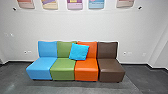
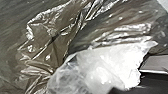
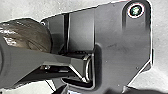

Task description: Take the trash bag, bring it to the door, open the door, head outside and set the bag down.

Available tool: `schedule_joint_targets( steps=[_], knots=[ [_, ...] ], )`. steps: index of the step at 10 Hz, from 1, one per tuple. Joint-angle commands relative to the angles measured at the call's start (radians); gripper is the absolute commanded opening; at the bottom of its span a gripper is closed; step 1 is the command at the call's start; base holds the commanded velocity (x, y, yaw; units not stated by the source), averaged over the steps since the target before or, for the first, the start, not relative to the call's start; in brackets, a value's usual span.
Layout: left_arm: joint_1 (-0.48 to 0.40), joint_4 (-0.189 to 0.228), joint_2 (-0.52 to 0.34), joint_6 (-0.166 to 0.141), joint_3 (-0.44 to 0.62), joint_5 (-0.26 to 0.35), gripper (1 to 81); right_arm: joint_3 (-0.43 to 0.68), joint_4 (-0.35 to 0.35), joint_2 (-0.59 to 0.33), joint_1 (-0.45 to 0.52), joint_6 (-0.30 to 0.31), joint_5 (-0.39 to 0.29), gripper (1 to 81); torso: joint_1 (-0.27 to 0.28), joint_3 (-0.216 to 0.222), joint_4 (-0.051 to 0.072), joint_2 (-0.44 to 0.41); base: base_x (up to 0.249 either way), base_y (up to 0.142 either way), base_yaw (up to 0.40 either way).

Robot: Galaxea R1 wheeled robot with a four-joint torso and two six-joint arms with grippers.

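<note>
Okay, I've got the translucent trash bag [image 2: 42, 45] right up close to my left wrist, and across the right wrist view it bulges beside my dark base plate [image 3: 120, 45]; touching or just clear of it, I can't tell. I can't tell whether the left claw is wide, narrow or closed on the plastic, and the right claw I can't call either. I'd take this as the carrying step, and the head view has me facing a blue seat [image 1: 38, 68], a brown seat [image 1: 111, 70] and a turquoise cushion [image 1: 79, 52]. To do it well, I want a steady left arm, slow wide turns, the bag kept off the base and away from those seats; thin film like this could snag or tear if I jerk it. Now, which way it points: loose brown folds fan out from the pale crumpled plastic [image 2: 100, 67], I'd guess the long axis hangs roughly upright, but where the mouth faces I can't make out
</note>
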Motion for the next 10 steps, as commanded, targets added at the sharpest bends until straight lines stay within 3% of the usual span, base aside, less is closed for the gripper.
schedule_joint_targets(
  steps=[1,3,4,10],
  knots=[
    [-0.035,-0.002,-0.005,0.008,0.004,0.095,1.0,-0.068,-0.005,0.04,0.027,-0.02,-0.049,81.1,-0.061,0.051,0.0,0.094,0.0,0.0,0.0],
    [-0.032,-0.001,-0.001,0.017,0.003,0.073,1.0,-0.101,-0.005,0.065,0.018,-0.029,-0.04,81.1,-0.107,0.08,0.0,0.164,0.0,0.0,0.0],
    [-0.03,-0.003,0.001,0.028,0.003,0.073,1.0,-0.114,-0.005,0.078,0.015,-0.031,-0.039,81.1,-0.132,0.045,0.0,0.204,0.0,0.0,0.0],
    [-0.021,-0.002,0.01,0.037,0.003,0.053,1.0,-0.234,-0.007,0.169,0.0,-0.043,-0.039,81.1,-0.256,0.054,0.0,0.393,0.0,0.0,0.0]
  ],
)
